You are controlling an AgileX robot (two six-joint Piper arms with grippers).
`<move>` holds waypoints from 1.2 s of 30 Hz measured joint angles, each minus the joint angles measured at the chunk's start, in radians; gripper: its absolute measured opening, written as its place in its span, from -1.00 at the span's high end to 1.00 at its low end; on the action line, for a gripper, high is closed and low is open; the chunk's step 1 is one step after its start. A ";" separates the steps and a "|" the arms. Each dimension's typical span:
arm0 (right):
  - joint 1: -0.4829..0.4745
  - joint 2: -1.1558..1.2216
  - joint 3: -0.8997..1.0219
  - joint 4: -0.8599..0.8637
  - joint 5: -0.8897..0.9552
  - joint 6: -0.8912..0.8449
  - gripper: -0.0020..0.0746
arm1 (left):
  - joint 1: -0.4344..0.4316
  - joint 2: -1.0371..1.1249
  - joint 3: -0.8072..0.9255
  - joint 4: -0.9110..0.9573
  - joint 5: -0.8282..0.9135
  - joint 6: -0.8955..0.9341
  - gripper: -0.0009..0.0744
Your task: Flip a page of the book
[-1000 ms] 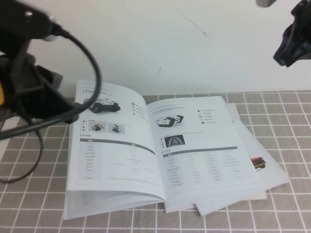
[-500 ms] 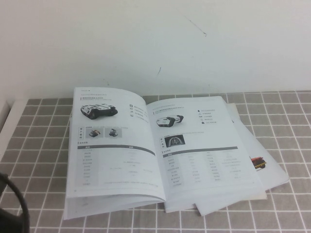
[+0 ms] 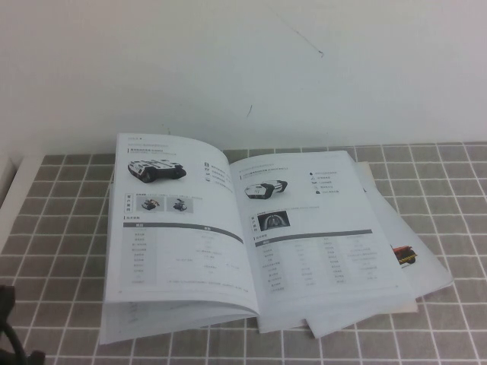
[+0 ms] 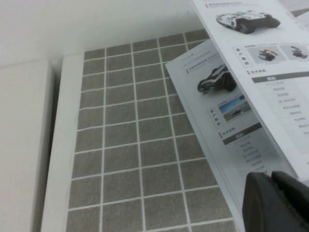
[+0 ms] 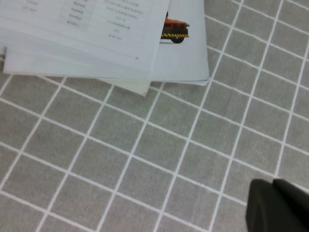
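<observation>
The book (image 3: 251,236) lies open on the grey checked cloth. The page (image 3: 179,228) with the black tracked vehicle lies on the book's left side, slightly arched above the leaves under it; it also shows in the left wrist view (image 4: 270,58). My left gripper (image 4: 271,176) is shut and empty, in the air off the book's left edge. My right gripper (image 5: 273,183) is shut and empty over bare cloth, off the book's right near corner. Only the left gripper shows in the high view.
Loose white sheets with a red-black picture (image 3: 407,255) stick out from under the book's right side, also seen in the right wrist view (image 5: 176,29). A white wall stands behind. A dark cable (image 3: 7,334) shows at the near left. The cloth's left border (image 4: 58,145) is white.
Both arms have pulled back in the high view: the left arm from the upper left to the lower left edge, the right gripper from the upper right out of view. The book stays open with the tracked-vehicle page on the left.
</observation>
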 joint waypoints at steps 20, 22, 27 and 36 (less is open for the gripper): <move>0.000 -0.058 0.050 -0.002 -0.017 0.033 0.95 | 0.000 0.000 0.021 0.029 -0.101 -0.020 0.99; 0.000 -0.058 0.050 0.000 0.004 0.033 0.95 | 0.000 0.000 0.022 0.031 -0.101 -0.020 0.99; 0.000 -0.058 0.050 0.000 0.028 0.033 0.95 | 0.000 0.000 0.022 0.033 -0.101 -0.020 0.99; 0.000 -0.058 0.050 0.002 0.029 0.033 0.95 | 0.000 -0.018 0.065 -0.009 -0.108 -0.020 0.99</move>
